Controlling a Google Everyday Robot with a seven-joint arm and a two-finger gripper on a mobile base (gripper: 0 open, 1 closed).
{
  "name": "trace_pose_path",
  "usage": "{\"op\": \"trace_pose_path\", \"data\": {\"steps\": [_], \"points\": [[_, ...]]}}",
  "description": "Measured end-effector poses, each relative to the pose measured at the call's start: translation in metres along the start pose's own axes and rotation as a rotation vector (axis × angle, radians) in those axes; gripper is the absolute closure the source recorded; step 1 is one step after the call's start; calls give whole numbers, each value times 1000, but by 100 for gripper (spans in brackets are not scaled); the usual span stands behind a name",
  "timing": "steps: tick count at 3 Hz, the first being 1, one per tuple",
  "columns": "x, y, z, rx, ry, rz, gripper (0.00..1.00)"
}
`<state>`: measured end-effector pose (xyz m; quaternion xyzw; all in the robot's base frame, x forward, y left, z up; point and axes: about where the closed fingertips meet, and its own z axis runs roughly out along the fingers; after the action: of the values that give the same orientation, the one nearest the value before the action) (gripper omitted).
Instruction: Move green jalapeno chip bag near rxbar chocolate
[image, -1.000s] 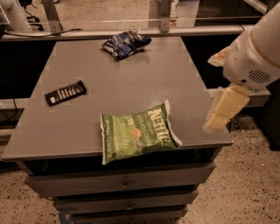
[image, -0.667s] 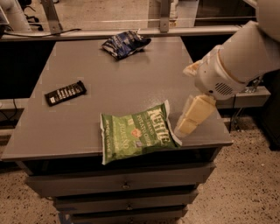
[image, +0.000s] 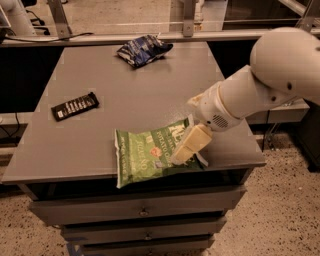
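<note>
Grey table (image: 150, 90), jaws over green jalapeno chip bag (image: 145, 157), grip state unclear, rxbar chocolate (image: 75, 106) apart

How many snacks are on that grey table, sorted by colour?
Green: 1, the green jalapeno chip bag
Black: 1, the rxbar chocolate
Dark blue and white: 1, the snack bag
Total: 3
The robot's end effector is over the right end of the green jalapeno chip bag.

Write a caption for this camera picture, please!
Robot gripper at the green jalapeno chip bag, rxbar chocolate lying apart on the gray table.
</note>
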<state>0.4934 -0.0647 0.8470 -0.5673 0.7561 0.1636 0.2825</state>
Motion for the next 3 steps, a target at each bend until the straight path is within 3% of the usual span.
{"op": "trace_pose_path", "data": {"steps": [1,3], "points": [[9,-1,21,-14,-11,42,16],[1,-21,24,0,-3,79,62]]}}
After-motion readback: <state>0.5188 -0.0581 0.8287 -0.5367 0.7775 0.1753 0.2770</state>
